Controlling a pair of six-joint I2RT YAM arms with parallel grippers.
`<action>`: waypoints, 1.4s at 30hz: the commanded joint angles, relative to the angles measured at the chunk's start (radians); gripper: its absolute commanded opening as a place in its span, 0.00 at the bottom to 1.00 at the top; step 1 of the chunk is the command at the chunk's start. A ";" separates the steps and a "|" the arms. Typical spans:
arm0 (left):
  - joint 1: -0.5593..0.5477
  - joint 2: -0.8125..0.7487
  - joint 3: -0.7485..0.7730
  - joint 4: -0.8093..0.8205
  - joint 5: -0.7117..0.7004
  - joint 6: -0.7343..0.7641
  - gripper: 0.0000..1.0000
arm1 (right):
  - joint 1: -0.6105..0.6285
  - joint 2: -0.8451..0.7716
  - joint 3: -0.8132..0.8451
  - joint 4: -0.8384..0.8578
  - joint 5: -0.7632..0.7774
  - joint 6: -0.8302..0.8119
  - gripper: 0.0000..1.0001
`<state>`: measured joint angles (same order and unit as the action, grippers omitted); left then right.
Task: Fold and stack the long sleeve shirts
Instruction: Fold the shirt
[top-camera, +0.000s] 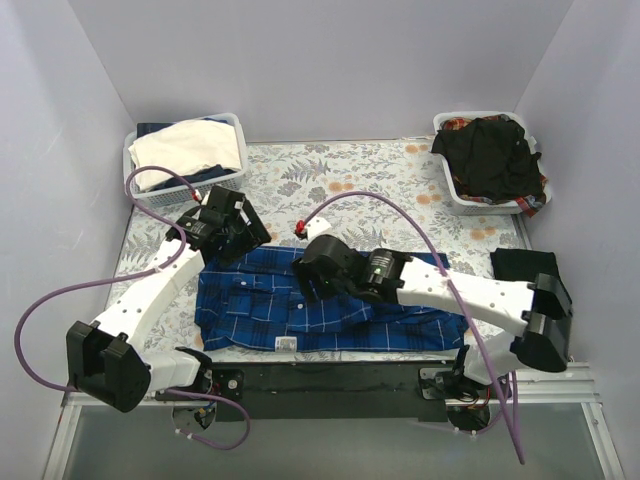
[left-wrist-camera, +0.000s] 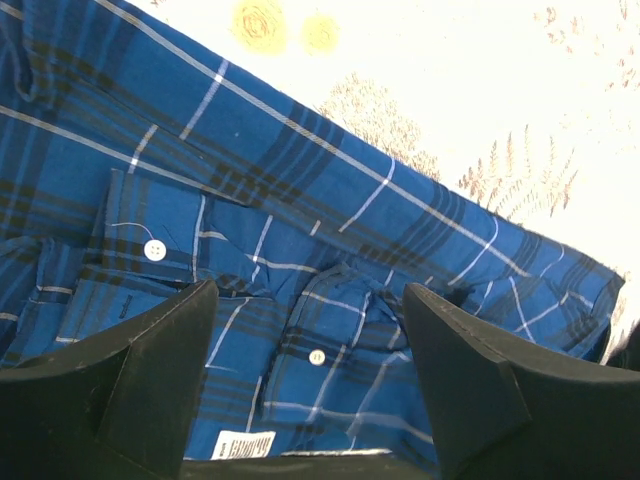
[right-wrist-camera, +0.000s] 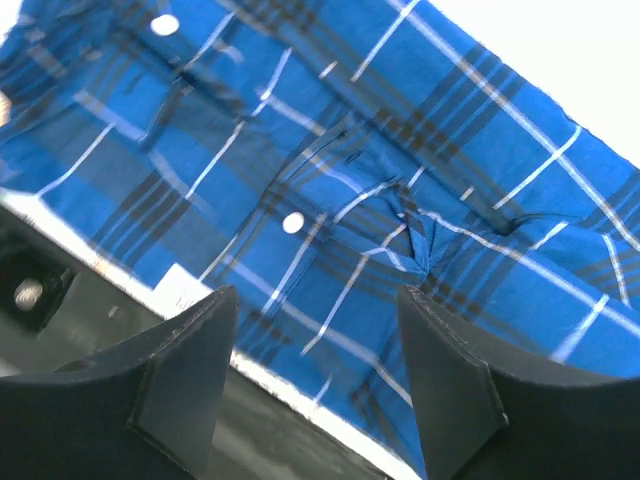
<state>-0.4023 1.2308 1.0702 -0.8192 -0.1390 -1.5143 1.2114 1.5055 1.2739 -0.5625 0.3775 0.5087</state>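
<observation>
At the back left of the worktop (top-camera: 380, 175), a white basket (top-camera: 235, 122) holds cream cloth (top-camera: 190, 148). The back-right basket (top-camera: 455, 192) holds a black garment (top-camera: 490, 155). The blue plaid shirt (top-camera: 250, 300) lies spread on the near worktop between both arms. The left tool (left-wrist-camera: 310, 300) hovers over it with fingers wide apart, gripping nothing. The right tool (right-wrist-camera: 315, 300) is likewise wide open above the plaid, empty.
</observation>
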 joint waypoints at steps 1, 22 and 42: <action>-0.003 0.012 -0.010 -0.006 0.078 0.039 0.74 | 0.002 -0.168 -0.080 0.075 -0.083 -0.056 0.74; -0.296 0.182 -0.168 0.126 0.293 -0.052 0.63 | -0.263 -0.398 -0.301 -0.053 0.017 0.157 0.66; -0.408 0.302 -0.009 -0.075 0.058 -0.118 0.09 | -0.314 -0.447 -0.349 -0.059 0.003 0.163 0.65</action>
<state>-0.8040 1.5932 0.9771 -0.7883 0.0036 -1.6135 0.9031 1.0775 0.9333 -0.6292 0.3706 0.6559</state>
